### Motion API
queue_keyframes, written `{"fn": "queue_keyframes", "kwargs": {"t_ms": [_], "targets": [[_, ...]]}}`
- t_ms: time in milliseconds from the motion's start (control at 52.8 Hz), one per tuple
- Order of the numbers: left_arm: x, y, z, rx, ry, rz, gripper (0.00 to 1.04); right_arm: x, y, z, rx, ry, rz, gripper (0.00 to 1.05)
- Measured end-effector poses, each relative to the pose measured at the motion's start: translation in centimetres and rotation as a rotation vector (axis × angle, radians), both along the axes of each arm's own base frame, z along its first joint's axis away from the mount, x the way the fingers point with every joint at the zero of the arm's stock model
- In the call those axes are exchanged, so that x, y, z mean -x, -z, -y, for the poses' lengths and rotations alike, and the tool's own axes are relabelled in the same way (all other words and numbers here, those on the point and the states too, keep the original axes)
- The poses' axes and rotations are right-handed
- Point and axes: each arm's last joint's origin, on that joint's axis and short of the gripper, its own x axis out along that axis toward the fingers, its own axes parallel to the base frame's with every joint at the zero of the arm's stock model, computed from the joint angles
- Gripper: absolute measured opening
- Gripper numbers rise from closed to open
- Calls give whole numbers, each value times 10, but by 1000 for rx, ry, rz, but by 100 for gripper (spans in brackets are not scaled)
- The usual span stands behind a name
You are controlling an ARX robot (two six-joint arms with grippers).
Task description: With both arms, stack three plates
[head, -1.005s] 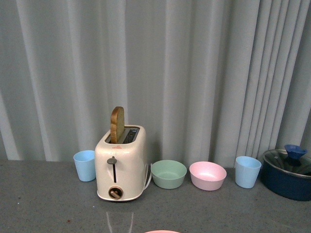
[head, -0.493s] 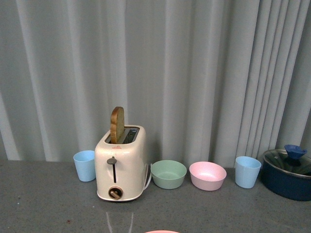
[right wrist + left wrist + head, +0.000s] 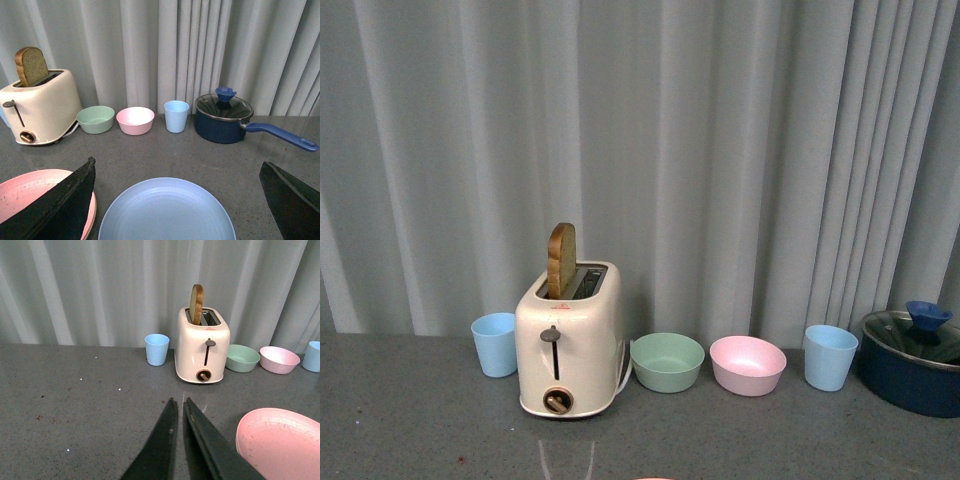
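Observation:
The pink plate with dark specks lies on the grey table, beside my left gripper, which is shut and empty. In the right wrist view the light blue plate lies flat between the wide-open fingers of my right gripper, with the pink plate next to it, partly behind one finger. A sliver of the pink plate's rim shows at the bottom edge of the front view. The beige-cream plate is out of view. Neither arm shows in the front view.
At the back stand a cream toaster with a bread slice, two light blue cups, a green bowl, a pink bowl and a dark blue lidded pot whose handle points sideways. A grey curtain hangs behind.
The front view has shifted slightly: the back-row objects sit a little lower and the pink plate's rim has almost left the bottom edge. Nothing on the table has moved.

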Motion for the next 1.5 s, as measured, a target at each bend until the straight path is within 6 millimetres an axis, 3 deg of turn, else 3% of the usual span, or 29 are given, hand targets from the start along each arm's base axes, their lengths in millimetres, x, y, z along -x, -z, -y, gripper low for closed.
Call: {"fn": "queue_keyframes", "kwargs": {"t_ms": [398,512,645,758,834,910,1081,1346,1498], "targets": [[0,0,0,0,0,1,81,0,0,0,-3,7,-3,97],[0,0,0,0,-3,1,99,-3,-5,1,-86,271,-185,97],[0,0,0,0,0,1,98,-30,-27,11,-127,358,-171,97],[0,0,0,0,0,1,98,-70,-44,31,-125,349,-171,97],[0,0,0,0,-1,1,98,-99,-44,45,-112,364,-230,97],[0,0,0,0,-1,1,98,-129,-30,62,-114,377,-363,97],[0,0,0,0,0,1,98,-167,9,91,-114,399,-615,97],[0,0,0,0,0,1,98,-171,75,95,-118,252,-897,97],[0,0,0,0,0,1,98,-170,94,91,-142,197,-931,97]]}}
